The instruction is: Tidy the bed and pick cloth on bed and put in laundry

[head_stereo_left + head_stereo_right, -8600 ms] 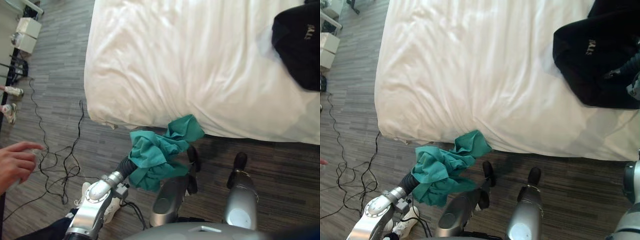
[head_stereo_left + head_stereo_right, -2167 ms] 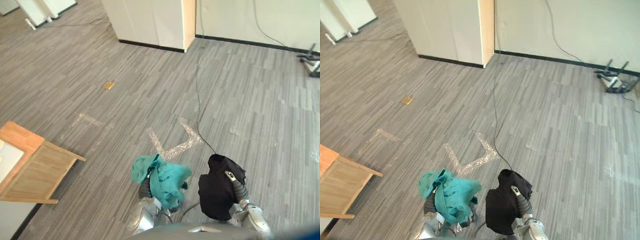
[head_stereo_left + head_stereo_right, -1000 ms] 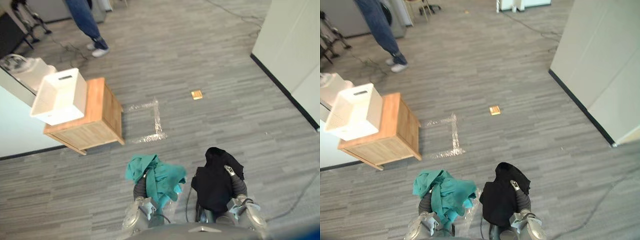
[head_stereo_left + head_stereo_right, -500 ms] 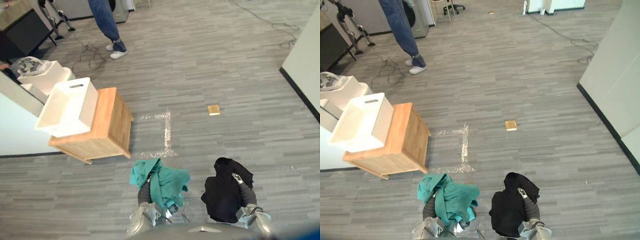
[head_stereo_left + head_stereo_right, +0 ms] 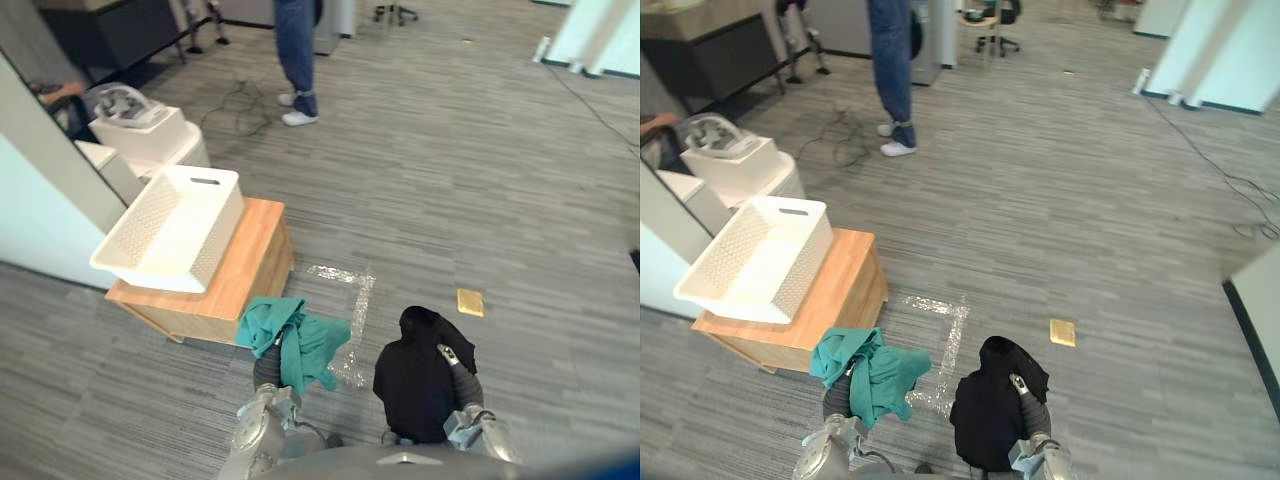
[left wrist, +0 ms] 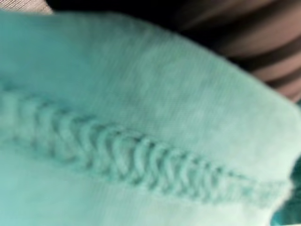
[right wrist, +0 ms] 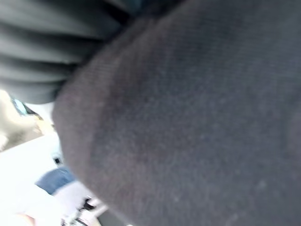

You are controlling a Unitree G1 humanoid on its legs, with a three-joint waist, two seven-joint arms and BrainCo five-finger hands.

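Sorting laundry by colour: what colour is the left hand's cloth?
Teal cloth, clearest in left wrist view.

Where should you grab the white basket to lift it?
By the slot handle cut into the basket's far end wall, just under the rim. Come from that end so fingers can hook in. The open top faces up, so the rim is free to grip too.

Teal cloth [image 5: 875, 375] and black cloth [image 5: 985, 410] side by side, near white basket [image 5: 802, 264] on wooden cabinet [image 5: 847, 272].
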